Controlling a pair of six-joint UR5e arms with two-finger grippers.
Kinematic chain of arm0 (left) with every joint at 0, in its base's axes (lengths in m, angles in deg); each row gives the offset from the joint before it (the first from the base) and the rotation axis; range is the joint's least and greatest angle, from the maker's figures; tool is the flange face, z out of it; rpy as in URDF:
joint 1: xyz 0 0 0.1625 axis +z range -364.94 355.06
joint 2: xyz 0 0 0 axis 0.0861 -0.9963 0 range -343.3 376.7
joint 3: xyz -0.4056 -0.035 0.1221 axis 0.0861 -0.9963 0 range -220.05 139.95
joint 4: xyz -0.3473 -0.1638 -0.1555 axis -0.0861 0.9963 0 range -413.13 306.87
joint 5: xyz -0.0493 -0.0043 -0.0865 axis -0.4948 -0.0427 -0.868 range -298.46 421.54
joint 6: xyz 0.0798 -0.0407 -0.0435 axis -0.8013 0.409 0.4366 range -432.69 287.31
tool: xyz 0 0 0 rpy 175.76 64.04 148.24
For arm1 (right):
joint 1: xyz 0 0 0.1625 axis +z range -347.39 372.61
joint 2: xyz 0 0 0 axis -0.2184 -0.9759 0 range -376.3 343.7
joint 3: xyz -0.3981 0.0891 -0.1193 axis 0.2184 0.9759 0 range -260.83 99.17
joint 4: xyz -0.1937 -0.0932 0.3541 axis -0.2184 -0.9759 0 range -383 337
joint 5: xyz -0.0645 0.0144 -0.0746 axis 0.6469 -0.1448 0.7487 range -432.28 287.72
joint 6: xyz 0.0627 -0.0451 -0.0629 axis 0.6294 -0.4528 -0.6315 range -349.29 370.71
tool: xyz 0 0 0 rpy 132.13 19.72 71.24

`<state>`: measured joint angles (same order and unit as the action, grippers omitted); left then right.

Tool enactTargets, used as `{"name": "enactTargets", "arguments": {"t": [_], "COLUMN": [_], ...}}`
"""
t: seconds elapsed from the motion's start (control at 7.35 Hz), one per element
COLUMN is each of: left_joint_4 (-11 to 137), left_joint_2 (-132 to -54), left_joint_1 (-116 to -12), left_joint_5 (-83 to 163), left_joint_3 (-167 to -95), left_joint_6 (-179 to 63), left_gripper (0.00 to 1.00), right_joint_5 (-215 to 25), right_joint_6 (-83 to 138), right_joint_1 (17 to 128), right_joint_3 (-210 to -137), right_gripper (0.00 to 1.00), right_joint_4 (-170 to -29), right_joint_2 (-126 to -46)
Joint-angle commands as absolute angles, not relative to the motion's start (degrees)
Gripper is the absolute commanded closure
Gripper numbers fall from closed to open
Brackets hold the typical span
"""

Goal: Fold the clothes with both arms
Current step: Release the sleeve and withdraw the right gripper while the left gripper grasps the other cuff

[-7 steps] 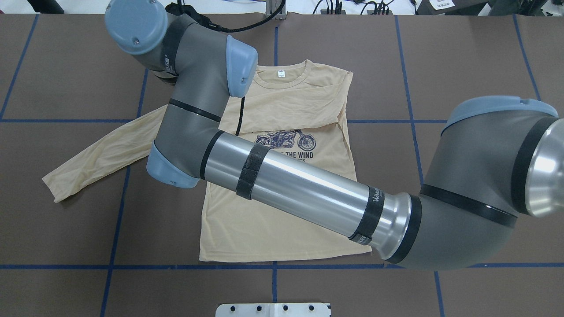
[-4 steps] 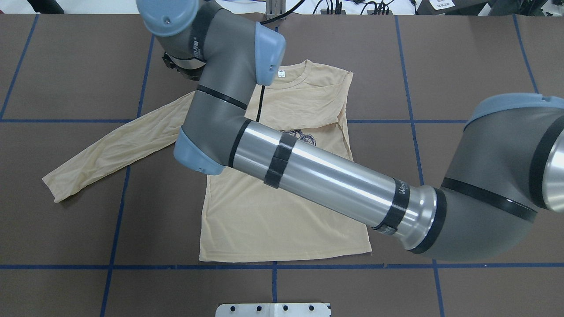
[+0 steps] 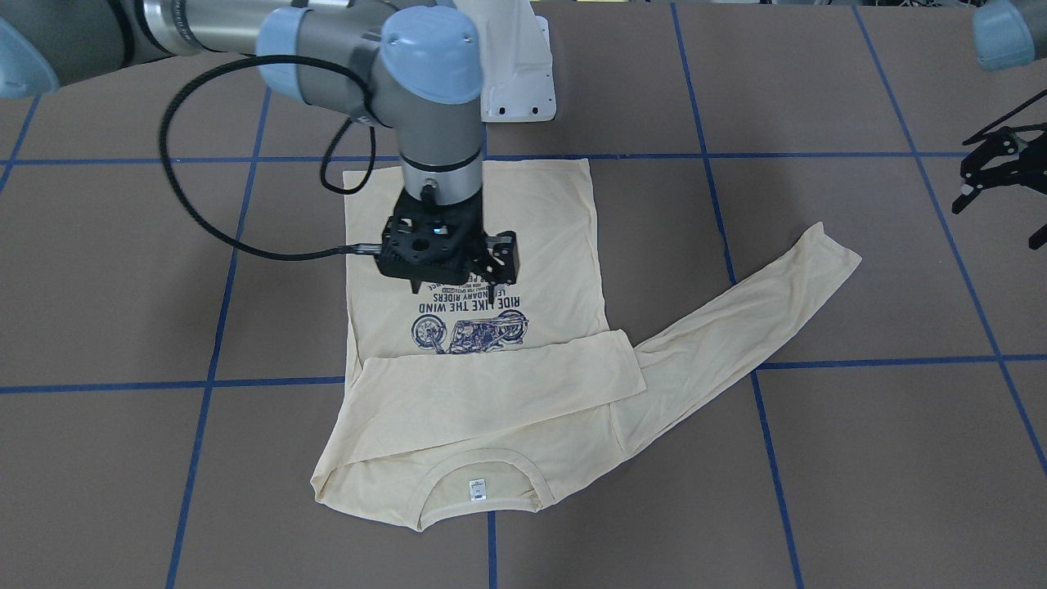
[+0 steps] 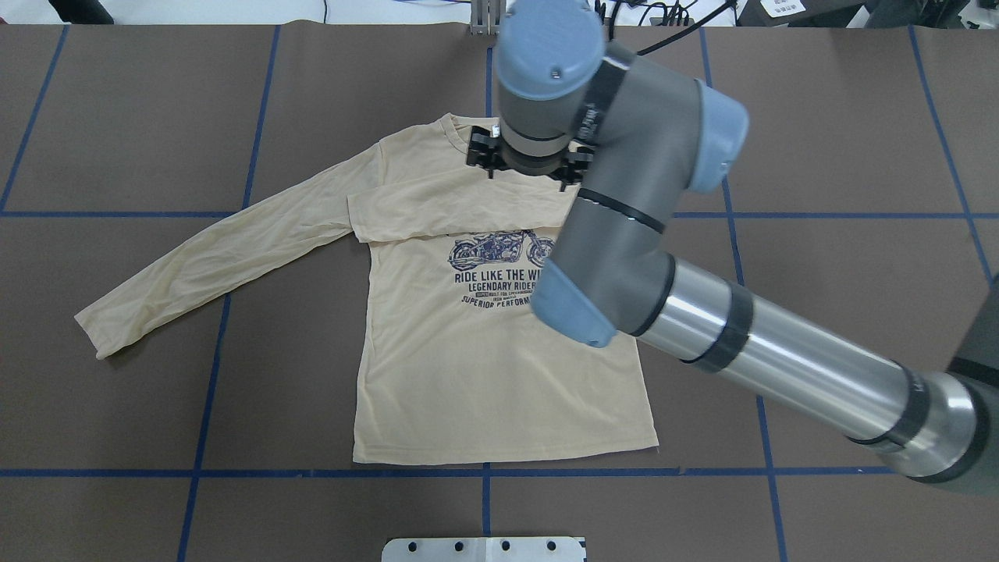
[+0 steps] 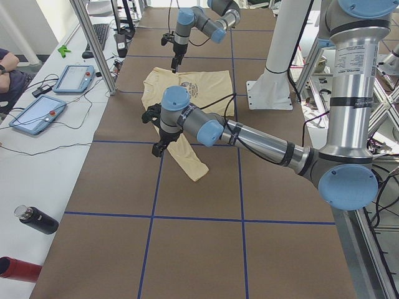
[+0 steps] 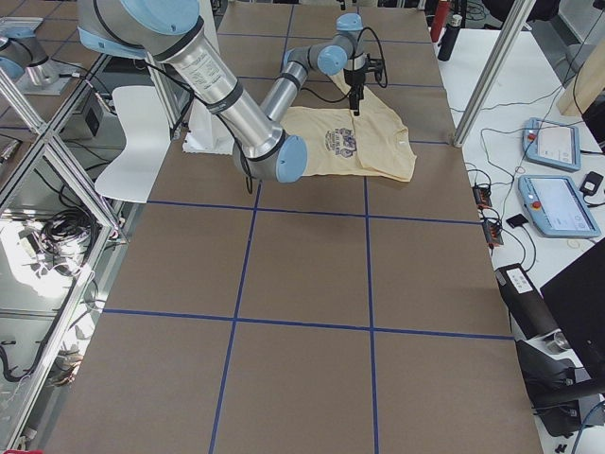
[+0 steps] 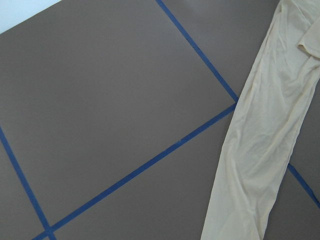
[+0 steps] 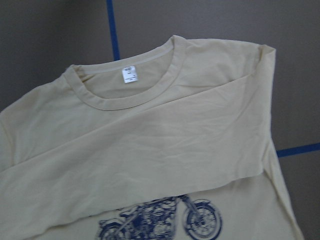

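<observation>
The shirt (image 4: 484,367) lies flat and print-up in the middle of the table (image 4: 819,117), collar away from the robot. One sleeve (image 4: 453,211) is folded across the chest just above the motorcycle print (image 4: 499,269) — the other sleeve (image 4: 211,257) stretches out towards the robot's left. The right tool (image 3: 454,288) hangs over the upper chest, fingers pointing down, spread wide and holding nothing. The left tool (image 3: 994,176) is over bare table past the outstretched cuff — its fingers are spread wide
</observation>
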<state>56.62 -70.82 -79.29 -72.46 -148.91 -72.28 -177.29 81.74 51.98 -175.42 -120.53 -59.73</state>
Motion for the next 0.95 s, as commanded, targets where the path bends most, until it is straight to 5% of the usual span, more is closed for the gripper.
{"name": "enactTargets", "arguments": {"t": [0.0,0.82], "left_joint_4": [68.63,75.45], "left_joint_2": [-65.59,-63.02], "left_joint_1": [-72.13,-55.23], "left_joint_5": [-68.73,-54.30], "left_joint_3": [-148.86,-145.45], "left_joint_6": [-62.91,-49.75], "left_gripper": [0.00,0.00], "right_joint_5": [-183.43,-193.04], "right_joint_6": [65.81,48.86], "right_joint_1": [58.90,69.65], "right_joint_3": [-189.41,-193.68], "right_gripper": [0.00,0.00], "right_joint_4": [-120.03,-100.71], "right_joint_2": [-77.92,-104.36]}}
